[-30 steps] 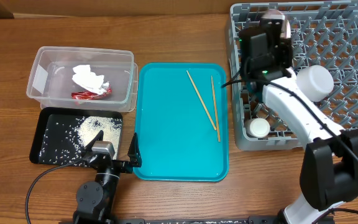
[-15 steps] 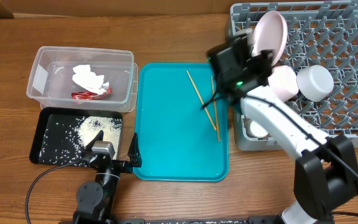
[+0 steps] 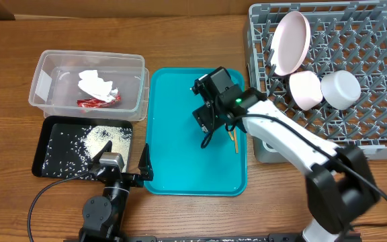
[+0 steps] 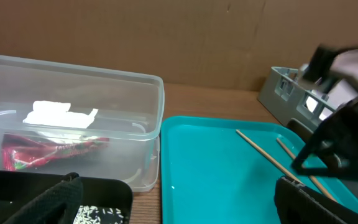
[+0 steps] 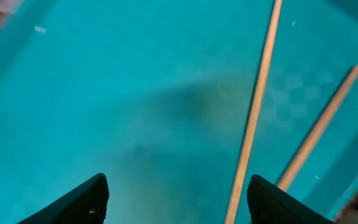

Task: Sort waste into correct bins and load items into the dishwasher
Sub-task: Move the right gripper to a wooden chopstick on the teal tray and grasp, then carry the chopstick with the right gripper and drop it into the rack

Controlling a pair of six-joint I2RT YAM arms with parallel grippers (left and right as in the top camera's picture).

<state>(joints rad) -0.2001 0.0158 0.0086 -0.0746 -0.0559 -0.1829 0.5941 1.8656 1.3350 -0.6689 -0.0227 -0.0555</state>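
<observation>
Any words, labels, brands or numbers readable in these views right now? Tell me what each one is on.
No text can be read in any view.
Print on the snack wrapper: red and white, too blurred to read.
The white sticker on the clear tub: too small to tell whether anything is printed on it.

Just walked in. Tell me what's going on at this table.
The right gripper, open, hovers low over two thin wooden chopsticks on the teal tray, one stick between its fingers, not yet gripped. The left gripper sits open by the shallow black tray of rice grains. The red-and-white wrapper and white tissue lie in the clear plastic tub; round dishes sit in the grey dish rack.
</observation>
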